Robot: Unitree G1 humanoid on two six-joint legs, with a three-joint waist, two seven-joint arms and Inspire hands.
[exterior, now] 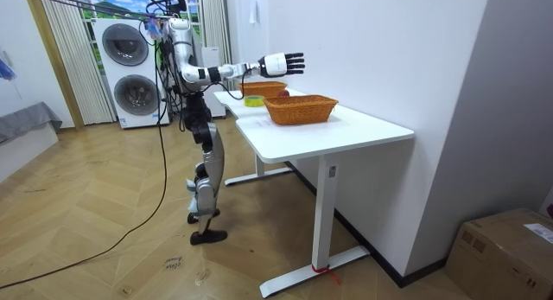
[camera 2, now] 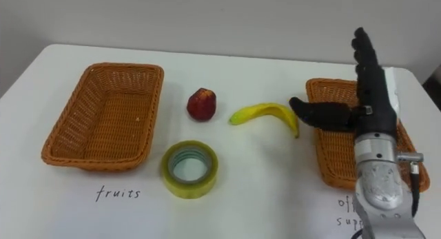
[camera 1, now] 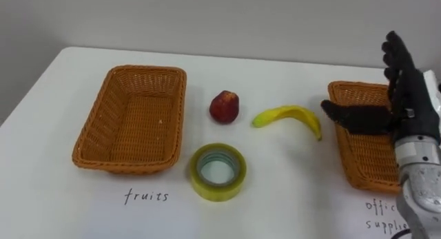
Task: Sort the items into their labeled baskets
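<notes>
The banana (camera 1: 293, 114) lies on the white counter (camera 1: 289, 191) between the two wicker baskets, nearer the right one, its curve arching away from the robot. Just to its left sits a red apple (camera 1: 224, 107), and in front of the apple, closer to the robot, a roll of yellowish tape (camera 1: 218, 193) lies flat (its hollow middle facing up). All three are loose on the counter, none of them in a basket.

The left basket (camera 1: 89, 132) stands well to the left of the apple, with a handwritten word (camera 1: 146, 195) on the counter before it. The right basket (camera 1: 343, 148) is at the counter's right edge.

The right robot hand (camera 1: 406, 101) hangs above the right basket, open and holding nothing: fingers straight and pointing away from the robot, thumb stretched out to the left toward the banana's end without touching it.

In the room view the robot stands upright at the counter's long left side, the arm reaching out over it, and two stacked washing machines (exterior: 130, 71) stand behind it.
</notes>
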